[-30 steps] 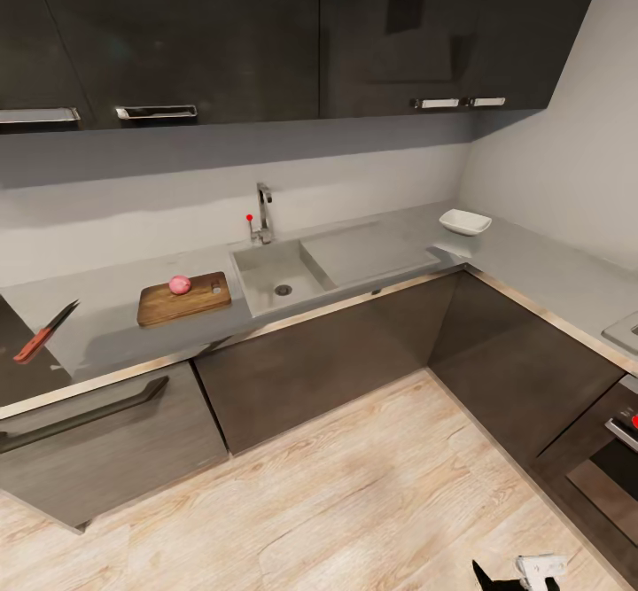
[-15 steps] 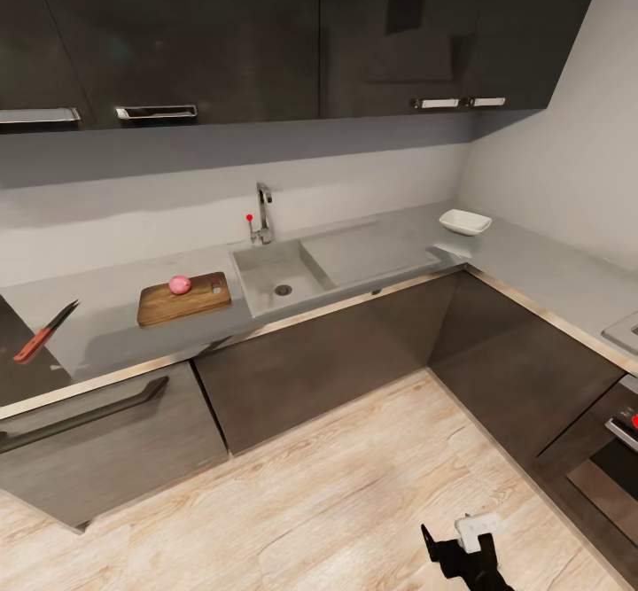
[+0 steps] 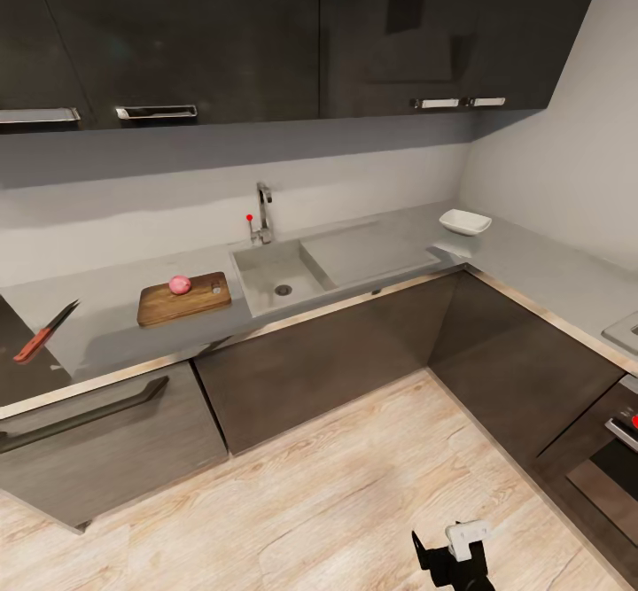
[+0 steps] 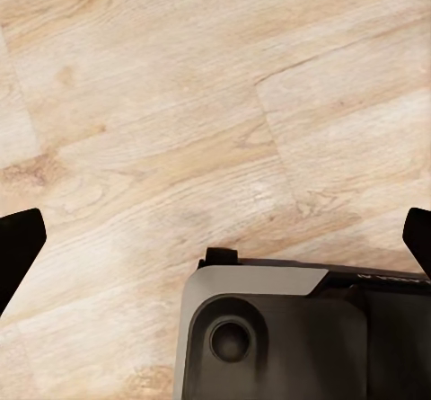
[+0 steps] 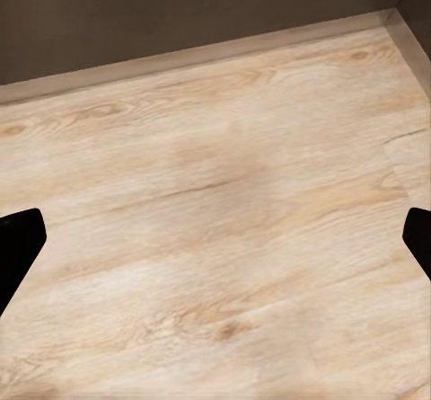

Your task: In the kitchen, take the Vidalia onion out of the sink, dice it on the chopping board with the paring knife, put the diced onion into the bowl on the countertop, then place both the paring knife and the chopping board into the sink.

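Note:
The Vidalia onion (image 3: 180, 284), small, round and pinkish, rests on the dark brown chopping board (image 3: 184, 299), left of the sink (image 3: 279, 276). Far left on the grey countertop (image 3: 115, 316) lies the red-handled paring knife (image 3: 44, 332). At the back right corner of the worktop stands the white bowl (image 3: 464, 221). My right gripper (image 3: 454, 557) hangs low over the wood floor, far from the counter. In the right wrist view its fingertips (image 5: 20, 247) sit wide apart, open and empty. My left gripper (image 4: 215, 247) is open too, above the floor and my own base (image 4: 296, 337).
A chrome faucet (image 3: 263, 214) stands behind the basin, with a sunken drainboard (image 3: 368, 252) to its right. Dark lower cabinets (image 3: 328, 361) run under the L-shaped worktop. An oven front (image 3: 611, 467) is at the right. Glossy upper cabinets (image 3: 266, 33) hang overhead.
My right arm has risen from the picture's bottom edge and shifted left over the floor. The counter, onion, knife and bowl have not moved.

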